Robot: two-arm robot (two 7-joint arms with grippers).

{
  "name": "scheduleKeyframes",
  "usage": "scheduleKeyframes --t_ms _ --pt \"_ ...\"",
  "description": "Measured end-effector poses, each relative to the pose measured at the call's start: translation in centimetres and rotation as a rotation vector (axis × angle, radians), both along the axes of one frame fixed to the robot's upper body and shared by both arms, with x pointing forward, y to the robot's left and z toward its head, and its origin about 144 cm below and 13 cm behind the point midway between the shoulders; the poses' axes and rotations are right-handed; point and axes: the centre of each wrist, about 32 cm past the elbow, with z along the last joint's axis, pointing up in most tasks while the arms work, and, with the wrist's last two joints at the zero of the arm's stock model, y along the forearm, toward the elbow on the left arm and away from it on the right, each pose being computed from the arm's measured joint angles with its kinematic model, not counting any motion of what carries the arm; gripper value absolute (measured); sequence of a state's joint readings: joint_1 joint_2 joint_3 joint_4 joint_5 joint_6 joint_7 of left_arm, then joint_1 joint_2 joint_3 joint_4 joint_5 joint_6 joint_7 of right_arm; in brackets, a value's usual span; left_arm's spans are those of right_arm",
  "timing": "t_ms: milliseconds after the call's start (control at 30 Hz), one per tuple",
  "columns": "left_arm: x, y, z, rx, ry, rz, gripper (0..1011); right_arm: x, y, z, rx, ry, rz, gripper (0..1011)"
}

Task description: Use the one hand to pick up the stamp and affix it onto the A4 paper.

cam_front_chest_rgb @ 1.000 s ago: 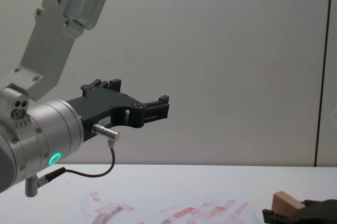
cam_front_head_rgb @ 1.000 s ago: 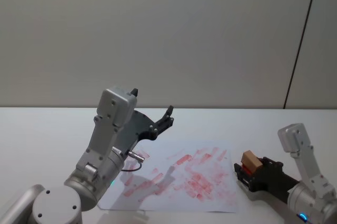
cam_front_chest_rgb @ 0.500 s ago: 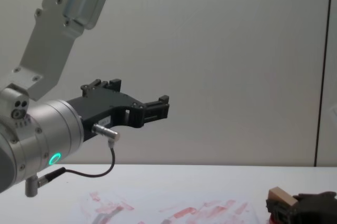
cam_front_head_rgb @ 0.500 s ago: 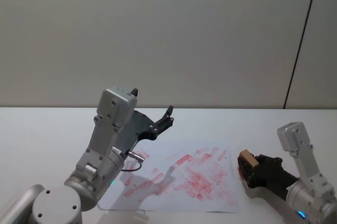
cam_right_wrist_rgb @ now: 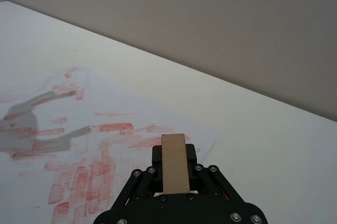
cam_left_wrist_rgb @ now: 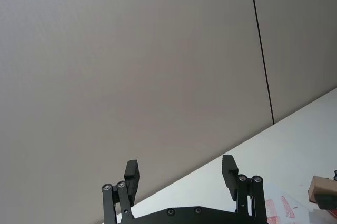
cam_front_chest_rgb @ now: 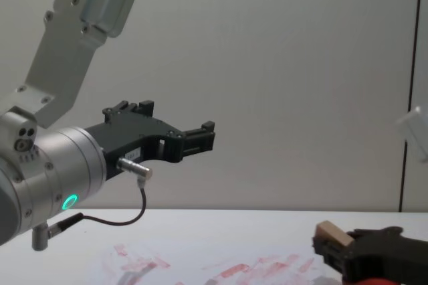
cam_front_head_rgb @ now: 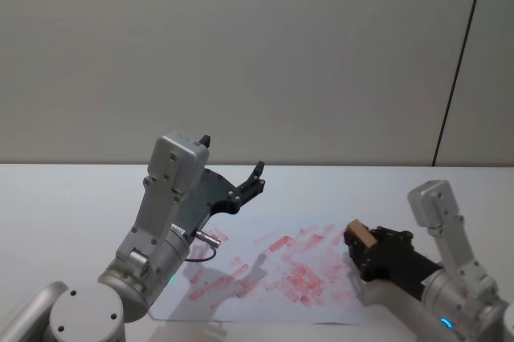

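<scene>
Over the right edge of the A4 paper (cam_front_head_rgb: 273,266), the right gripper (cam_front_head_rgb: 365,250) is now holding the stamp (cam_right_wrist_rgb: 175,167) clamped between its fingers, having slid in from the bare counter (cam_front_head_rgb: 48,197) since a second ago. The left gripper (cam_left_wrist_rgb: 180,169) is still hanging raised above the paper's left side, fingers spread wide, well apart from the stamp.

readable text: none | A4 paper (cam_front_head_rgb: 265,278): red ink smears, no legible characters or numbers
</scene>
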State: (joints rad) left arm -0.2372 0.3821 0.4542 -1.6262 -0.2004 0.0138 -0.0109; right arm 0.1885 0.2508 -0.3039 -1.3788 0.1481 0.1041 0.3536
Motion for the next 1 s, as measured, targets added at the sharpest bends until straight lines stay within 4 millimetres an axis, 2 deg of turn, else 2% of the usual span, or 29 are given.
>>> scheduleKeyframes --t_ms 567,1000 --pt "0.0 0.0 0.0 0.000 0.000 0.000 1003 0.2 2.8 -0.5 -0.002 0.027 0.083 219" --pt "0.0 0.0 0.0 0.000 0.000 0.000 1003 1.0 3.7 -1.6 -0.021 0.063 0.083 219"
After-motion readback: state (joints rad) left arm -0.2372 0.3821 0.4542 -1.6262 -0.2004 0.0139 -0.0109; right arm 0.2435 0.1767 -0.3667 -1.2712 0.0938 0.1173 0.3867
